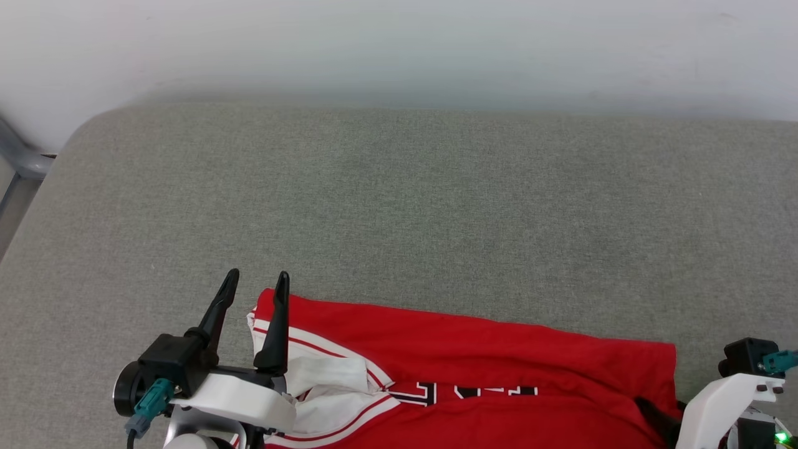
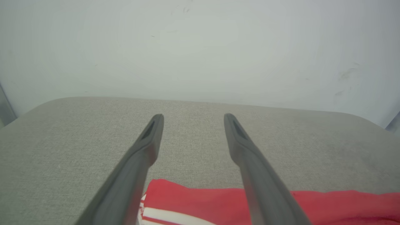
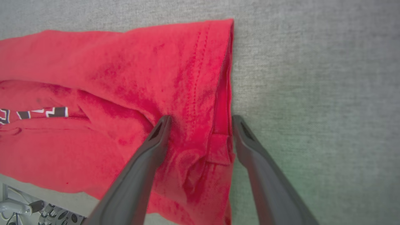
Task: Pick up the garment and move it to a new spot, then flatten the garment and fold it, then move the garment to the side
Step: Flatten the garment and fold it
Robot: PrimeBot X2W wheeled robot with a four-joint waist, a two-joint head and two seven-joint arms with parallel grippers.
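The garment (image 1: pixel 499 349), a bright red shirt with white sleeve parts and black white-outlined characters, lies along the near edge of the grey padded surface (image 1: pixel 399 206). My left gripper (image 1: pixel 257 279) is open above the garment's left end, and its right finger crosses the white sleeve. In the left wrist view the left gripper (image 2: pixel 193 118) points over bare padding, with the garment (image 2: pixel 200 200) low between the fingers. My right gripper (image 3: pixel 201 120) is open, astride the stitched right hem of the garment (image 3: pixel 109 72). The right wrist housing (image 1: pixel 748 358) sits at the lower right.
A white wall (image 1: pixel 399 43) runs behind the padded surface, whose far-left corner is rounded. A grey metal frame (image 1: pixel 19 162) stands off the left edge. Bare padding stretches beyond and to the right of the garment. Robot base parts (image 3: pixel 31 209) show past the near edge.
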